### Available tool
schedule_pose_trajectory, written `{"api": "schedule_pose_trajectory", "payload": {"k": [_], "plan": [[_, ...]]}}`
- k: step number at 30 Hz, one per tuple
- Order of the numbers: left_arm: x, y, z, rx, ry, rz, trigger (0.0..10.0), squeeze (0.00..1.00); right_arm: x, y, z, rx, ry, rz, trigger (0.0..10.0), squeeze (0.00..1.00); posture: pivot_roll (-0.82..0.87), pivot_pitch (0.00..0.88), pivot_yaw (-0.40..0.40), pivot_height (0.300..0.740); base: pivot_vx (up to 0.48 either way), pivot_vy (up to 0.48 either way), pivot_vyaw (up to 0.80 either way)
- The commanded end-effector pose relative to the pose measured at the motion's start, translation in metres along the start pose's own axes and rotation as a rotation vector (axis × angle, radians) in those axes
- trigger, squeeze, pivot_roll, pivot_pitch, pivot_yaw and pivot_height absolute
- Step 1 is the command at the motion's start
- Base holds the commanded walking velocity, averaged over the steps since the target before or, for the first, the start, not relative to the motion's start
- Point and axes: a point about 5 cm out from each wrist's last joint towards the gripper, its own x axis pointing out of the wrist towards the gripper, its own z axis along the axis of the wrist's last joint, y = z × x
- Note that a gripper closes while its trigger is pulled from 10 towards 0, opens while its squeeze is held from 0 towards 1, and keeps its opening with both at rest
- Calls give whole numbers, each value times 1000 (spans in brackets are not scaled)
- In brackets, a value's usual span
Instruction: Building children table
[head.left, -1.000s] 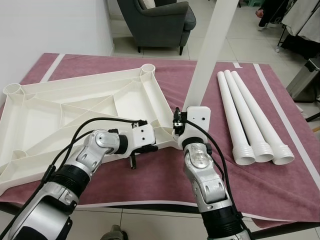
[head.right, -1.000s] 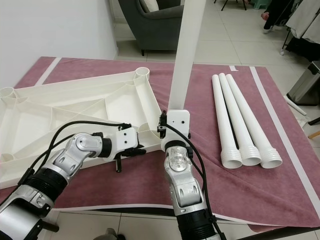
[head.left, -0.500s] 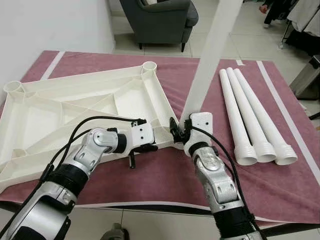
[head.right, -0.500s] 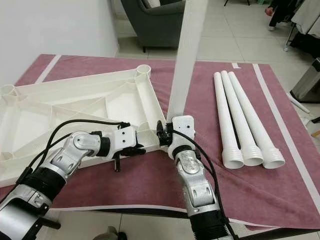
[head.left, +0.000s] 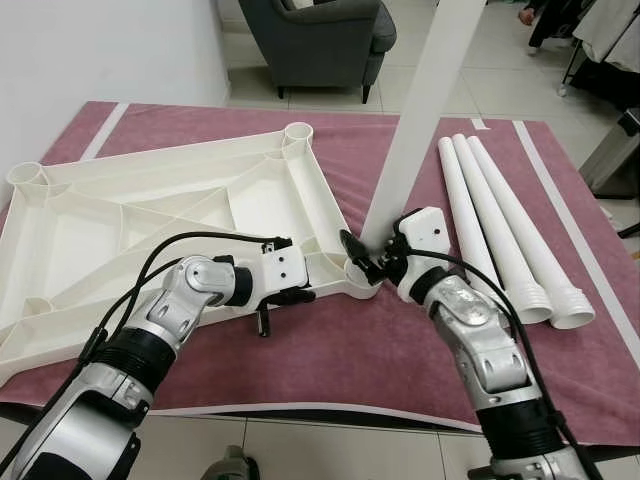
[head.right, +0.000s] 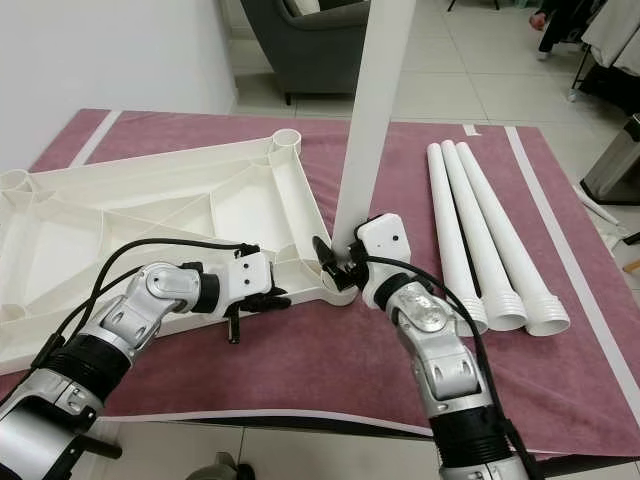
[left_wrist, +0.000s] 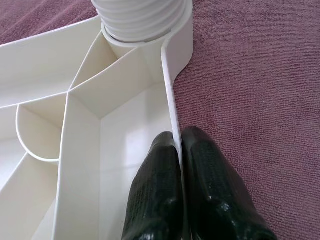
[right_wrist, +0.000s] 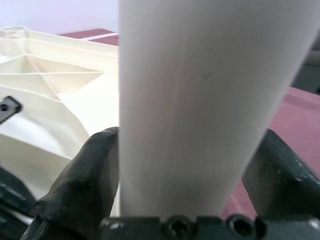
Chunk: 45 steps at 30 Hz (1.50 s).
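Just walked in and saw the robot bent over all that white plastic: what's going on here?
It is putting a children's table together on a maroon cloth. The tabletop lies upside down. The left end effector pinches the tabletop's side wall near one corner, steadying it. The right end effector grips an upright white leg whose threaded end sits in that corner's socket. Three more legs lie side by side on the cloth to the robot's right, not yet fitted.

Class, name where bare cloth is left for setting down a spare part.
Bare cloth lies along the near edge, before the tabletop, and beyond it toward the armchair. The spare legs crowd the right.
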Motion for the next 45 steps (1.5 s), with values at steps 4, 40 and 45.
{"api": "schedule_pose_trajectory", "payload": {"k": [4, 40, 45], "plan": [[-1, -6, -6, 6, 14, -45, 0, 0, 3, -2, -7, 40, 26, 72, 0, 0, 99, 70, 40, 740, 0, 0, 0], [2, -6, 3, 9, -27, -47, 0, 0, 5, 41, -42, 201, 259, -661, 10000, 0, 86, 74, 39, 740, 0, 0, 0], [2, -6, 2, 8, -23, -44, 0, 0, 14, 43, -21, 219, 117, -486, 10000, 0, 86, 68, 33, 740, 0, 0, 0]]}}
